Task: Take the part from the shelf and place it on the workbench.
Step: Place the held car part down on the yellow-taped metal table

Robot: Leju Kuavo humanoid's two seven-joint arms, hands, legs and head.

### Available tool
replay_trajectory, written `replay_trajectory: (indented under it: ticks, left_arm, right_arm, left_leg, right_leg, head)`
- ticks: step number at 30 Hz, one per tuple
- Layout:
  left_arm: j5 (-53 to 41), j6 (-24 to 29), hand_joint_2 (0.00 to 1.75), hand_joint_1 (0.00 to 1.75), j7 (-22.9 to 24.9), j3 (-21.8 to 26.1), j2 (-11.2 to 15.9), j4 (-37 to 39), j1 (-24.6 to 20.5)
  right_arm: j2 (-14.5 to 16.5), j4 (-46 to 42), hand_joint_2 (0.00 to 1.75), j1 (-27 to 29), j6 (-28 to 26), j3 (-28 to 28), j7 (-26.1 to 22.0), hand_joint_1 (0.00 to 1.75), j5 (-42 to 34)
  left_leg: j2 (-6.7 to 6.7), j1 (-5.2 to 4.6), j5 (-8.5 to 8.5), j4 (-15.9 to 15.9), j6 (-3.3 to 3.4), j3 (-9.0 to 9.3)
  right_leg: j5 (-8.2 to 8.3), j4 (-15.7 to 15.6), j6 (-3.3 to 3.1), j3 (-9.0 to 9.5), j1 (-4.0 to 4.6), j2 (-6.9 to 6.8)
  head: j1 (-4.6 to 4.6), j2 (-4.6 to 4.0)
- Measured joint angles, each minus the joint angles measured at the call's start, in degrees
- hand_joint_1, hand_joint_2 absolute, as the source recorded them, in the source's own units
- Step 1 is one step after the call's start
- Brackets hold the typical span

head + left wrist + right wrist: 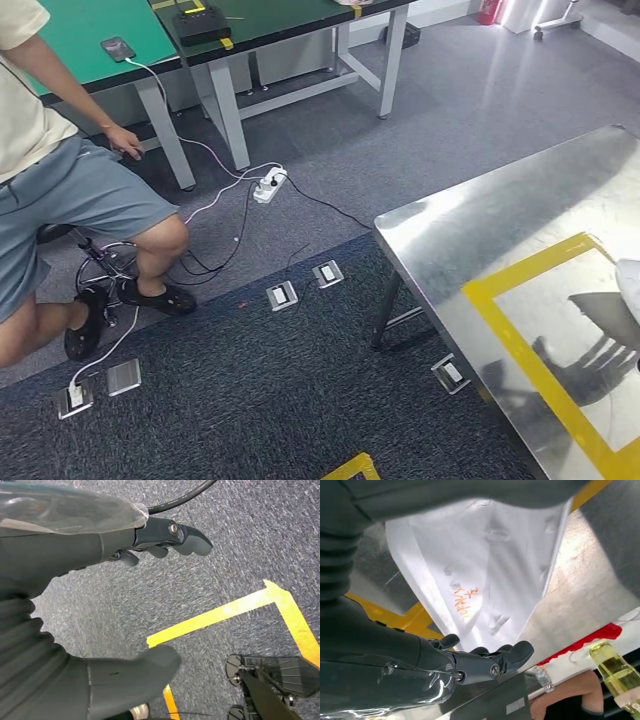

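The left hand (113,605) is dark grey: a ribbed bellows-like cover at the wrist, a thick smooth thumb, and slimmer fingers (188,540) with lighter grey tips and a silver screw at a knuckle. A clear glossy film wraps its back, and a black cable runs past it. The right hand (433,660) matches: ribbed cover, dark fingers (516,652), one silver screw, shiny film.
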Motion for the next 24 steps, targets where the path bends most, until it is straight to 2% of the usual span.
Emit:
replay_trajectory:
  ticks: [3, 7, 11, 13, 16, 24]
  left_arm:
    - [0.21, 0.23, 0.0, 0.0, 0.01, 0.0, -0.04, 0.0, 0.0]
    - [0.39, 0.28, 0.0, 0.0, 0.16, 0.0, -0.08, 0.0, -0.01]
    - [1.01, 0.33, 0.0, 0.0, 0.2, 0.01, -0.08, 0.0, -0.11]
    - [1.19, 0.46, 0.0, 0.0, 0.2, 0.01, -0.09, 0.0, -0.27]
    - [1.25, 0.63, 0.0, 0.0, 0.2, 0.0, -0.1, 0.0, -0.43]
    - [0.86, 0.26, 0.0, 0.0, 0.2, 0.01, -0.1, 0.0, -0.64]
  right_arm:
    - [0.0, 0.01, 0.0, 0.0, 1.05, -0.35, -2.22, 0.0, -3.44]
    - [0.05, -0.03, 0.0, -0.26, 6.15, -0.66, -9.3, 0.0, -12.03]
    - [0.53, -1.05, 0.0, -2.21, 20.99, 0.15, -21.77, 0.0, -25.73]
    - [1.1, -3.01, 0.0, -3.53, 27.0, 1.64, -26.19, 0.0, -30.56]
    - [2.18, -7.61, 0.0, -5.3, 29.94, 4.9, -28.57, 0.0, -33.54]
    - [6.24, -22.87, 0.0, -9.96, 33.78, 18.28, -30.31, 0.0, -32.2]
  left_leg:
    - [0.0, 0.0, 0.0, 0.0, 0.0, 0.0]
    - [-0.01, 0.0, 0.0, -0.01, 0.0, 0.0]
    - [0.03, 0.0, 0.02, -0.03, -0.02, 0.01]
    - [0.03, 0.01, 0.05, -0.04, -0.05, 0.03]
    - [-0.1, 0.04, 0.14, -0.04, -0.08, 0.01]
    - [-0.3, 0.18, 0.22, -0.06, -0.19, 0.0]
  right_leg:
    - [0.0, 0.0, 0.0, 0.01, 0.0, 0.0]
    - [0.0, 0.01, 0.0, 0.05, 0.01, 0.0]
    - [0.03, 0.04, -0.03, 0.1, 0.02, 0.0]
    - [0.03, 0.04, -0.04, 0.11, 0.03, 0.02]
    - [0.03, 0.07, -0.04, 0.17, 0.05, -0.1]
    - [0.01, 0.11, -0.09, 0.18, 0.2, -0.28]
  head:
    - [-0.02, 0.0]
    - [-0.03, 0.0]
    - [-0.03, 0.0]
    - [-0.05, 0.0]
    - [-0.08, 0.0]
    - [-0.13, 0.0]
